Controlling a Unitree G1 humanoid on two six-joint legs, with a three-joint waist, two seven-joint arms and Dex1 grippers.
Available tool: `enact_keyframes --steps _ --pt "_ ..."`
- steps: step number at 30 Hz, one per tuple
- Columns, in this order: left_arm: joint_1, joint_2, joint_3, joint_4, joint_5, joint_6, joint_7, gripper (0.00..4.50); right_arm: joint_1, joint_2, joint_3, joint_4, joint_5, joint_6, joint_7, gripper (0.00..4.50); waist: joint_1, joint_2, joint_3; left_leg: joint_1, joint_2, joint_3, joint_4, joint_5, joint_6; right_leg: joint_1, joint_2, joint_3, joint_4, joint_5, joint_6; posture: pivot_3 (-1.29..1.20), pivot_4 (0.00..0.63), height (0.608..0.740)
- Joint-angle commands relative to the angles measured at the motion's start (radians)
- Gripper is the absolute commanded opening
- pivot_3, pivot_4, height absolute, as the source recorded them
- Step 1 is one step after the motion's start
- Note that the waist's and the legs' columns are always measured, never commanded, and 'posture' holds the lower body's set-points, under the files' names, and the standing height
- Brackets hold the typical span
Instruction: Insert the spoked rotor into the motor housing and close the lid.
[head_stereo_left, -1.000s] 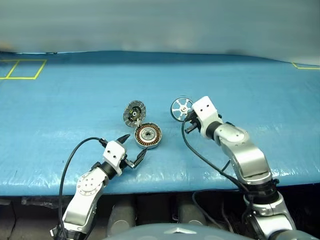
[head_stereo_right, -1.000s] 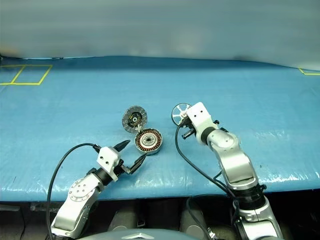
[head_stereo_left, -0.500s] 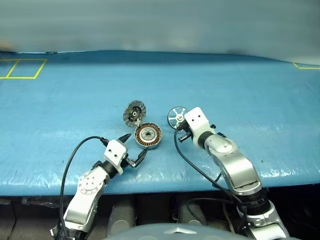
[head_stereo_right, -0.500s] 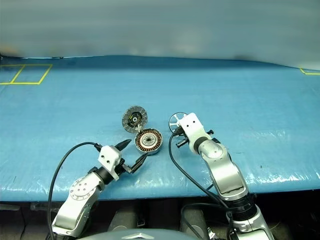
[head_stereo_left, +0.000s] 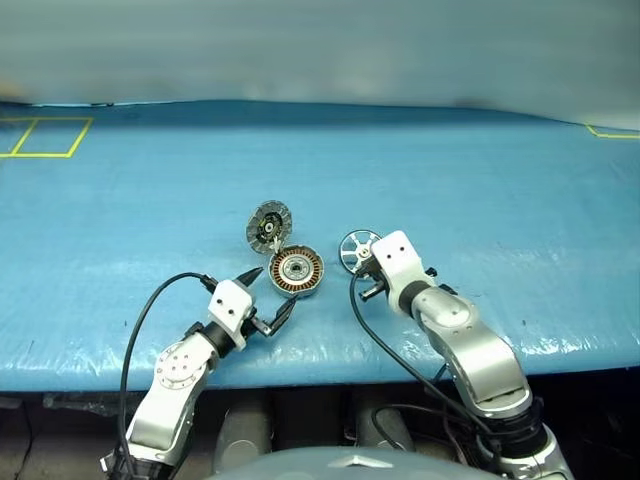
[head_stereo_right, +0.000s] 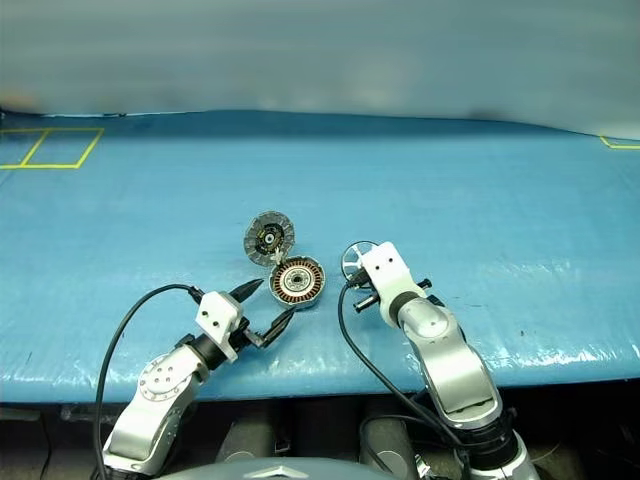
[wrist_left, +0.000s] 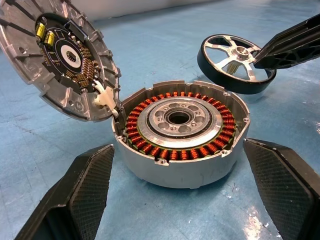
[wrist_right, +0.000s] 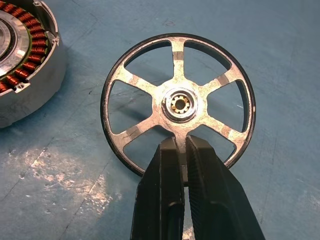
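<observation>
The motor housing (head_stereo_left: 296, 271), a grey cup with copper windings, sits on the blue mat with its lid (head_stereo_left: 269, 226) hinged open and standing up behind it, inner face showing. My left gripper (head_stereo_left: 270, 290) is open just in front of the housing, its fingers (wrist_left: 75, 195) flanking the cup without touching it. My right gripper (wrist_right: 181, 145) is shut on a spoke of the spoked rotor (wrist_right: 178, 105). The rotor (head_stereo_left: 355, 250) hangs tilted a little above the mat, close to the right of the housing (wrist_left: 182, 132).
The blue mat (head_stereo_left: 480, 200) covers the whole table. Yellow tape squares (head_stereo_left: 45, 137) mark the far left corner and a yellow line (head_stereo_left: 610, 132) the far right. The table's front edge (head_stereo_left: 330, 365) runs just behind both wrists. Black cables loop from each wrist.
My right arm has drawn the rotor back toward me and lower, nearer the housing's right side. The left gripper, housing and lid have stayed still.
</observation>
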Motion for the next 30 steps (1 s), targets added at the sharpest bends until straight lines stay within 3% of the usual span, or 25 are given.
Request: enact_keyframes --steps 1,13,30 --pt "-0.003 0.008 0.0 -0.059 -0.009 -0.003 -0.007 4.5 0.016 0.013 -0.026 -0.073 0.011 0.015 -0.012 0.03 0.0 0.0 0.0 0.0 0.0 0.0 0.0 0.0 0.0 0.0 0.0 0.0 0.0 0.0 0.0 0.0 0.15 0.74" --pt "-0.003 0.026 0.007 -0.08 -0.012 -0.016 -0.016 4.5 0.023 0.009 -0.068 -0.186 0.071 0.006 0.015 0.03 0.0 -0.001 0.0 0.0 0.0 0.0 0.0 0.0 0.0 0.0 0.0 0.0 0.0 0.0 0.0 0.0 0.15 0.74" --pt "-0.045 0.001 0.004 -0.055 -0.017 -0.031 -0.015 4.5 -0.068 0.0 0.044 -0.276 0.21 -0.098 0.111 0.03 0.0 -0.002 0.0 0.0 0.0 -0.002 0.001 0.001 -0.001 0.0 0.001 0.0 0.0 0.0 0.0 0.0 0.15 0.74"
